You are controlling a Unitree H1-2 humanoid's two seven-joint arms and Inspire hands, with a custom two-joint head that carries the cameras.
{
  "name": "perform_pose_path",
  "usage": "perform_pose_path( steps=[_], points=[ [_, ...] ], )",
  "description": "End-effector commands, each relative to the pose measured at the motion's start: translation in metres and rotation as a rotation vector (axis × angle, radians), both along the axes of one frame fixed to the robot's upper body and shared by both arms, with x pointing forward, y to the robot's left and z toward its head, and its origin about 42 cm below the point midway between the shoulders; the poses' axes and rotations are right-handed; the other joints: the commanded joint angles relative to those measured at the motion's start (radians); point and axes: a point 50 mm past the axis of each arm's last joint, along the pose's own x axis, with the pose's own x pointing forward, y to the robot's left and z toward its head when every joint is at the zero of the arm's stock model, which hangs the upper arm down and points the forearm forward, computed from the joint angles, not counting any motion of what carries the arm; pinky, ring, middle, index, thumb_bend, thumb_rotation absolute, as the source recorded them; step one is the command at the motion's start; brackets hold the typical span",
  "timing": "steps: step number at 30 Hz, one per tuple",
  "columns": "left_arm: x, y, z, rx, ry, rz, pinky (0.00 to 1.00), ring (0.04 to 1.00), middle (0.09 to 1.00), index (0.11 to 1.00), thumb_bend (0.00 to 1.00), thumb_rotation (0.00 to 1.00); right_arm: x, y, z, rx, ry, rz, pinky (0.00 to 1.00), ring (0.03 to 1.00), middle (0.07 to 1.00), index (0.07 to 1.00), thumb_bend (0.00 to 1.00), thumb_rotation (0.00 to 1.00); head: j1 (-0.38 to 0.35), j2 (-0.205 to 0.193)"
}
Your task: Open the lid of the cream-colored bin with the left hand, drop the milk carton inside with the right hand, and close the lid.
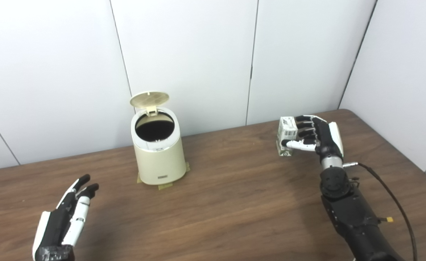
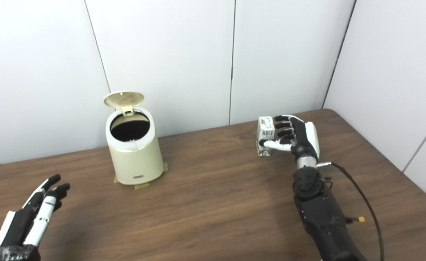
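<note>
The left hand (image 1: 66, 221) hovers empty, open, above the table (image 1: 234, 203). Ahead and to its right stands one cream-colored bin (image 1: 158, 154), its lid (image 1: 149, 99) tipped up. Well to the bin's right, the right hand (image 1: 316, 136) is wrapped around the single upright milk carton (image 1: 286, 136), so the bin lies to its left.

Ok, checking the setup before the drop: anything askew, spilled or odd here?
Nothing stands out. The cream bin stands upright with its lid open, the right hand has its fingers around the upright milk carton, and the left hand hovers open. No spills.
</note>
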Motion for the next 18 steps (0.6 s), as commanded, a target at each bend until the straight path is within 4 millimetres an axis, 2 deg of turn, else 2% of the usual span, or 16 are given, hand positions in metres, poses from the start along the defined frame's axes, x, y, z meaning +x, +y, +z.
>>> perform_pose_path(
  steps=[1,9,14,18],
  points=[
    [0.0047,-0.0028,0.0175,0.007,-0.065,-0.009,0.93,0.898,0.844,0.910,0.12,0.61,0.0103,-0.0067,0.0304,-0.043,-0.107,0.000,0.55,0.568,0.623,0.645,0.80,0.00,-0.001,0.003],
    [0.0049,-0.0021,0.0157,0.006,-0.058,-0.014,0.94,0.897,0.854,0.923,0.13,0.59,0.0097,-0.0026,0.0285,-0.026,-0.099,0.005,0.53,0.564,0.599,0.634,0.80,0.00,-0.002,0.006],
    [0.0058,-0.0009,0.0144,0.012,-0.057,-0.015,0.93,0.892,0.850,0.924,0.13,0.59,0.0106,-0.0013,0.0295,-0.002,-0.092,0.011,0.50,0.570,0.618,0.653,0.80,0.00,-0.001,0.007],
    [0.0059,-0.0007,0.0133,0.004,-0.052,-0.013,0.94,0.895,0.849,0.917,0.13,0.60,0.0115,-0.0031,0.0300,-0.011,-0.087,0.013,0.51,0.575,0.622,0.659,0.80,0.00,-0.001,0.008]
  ],
)
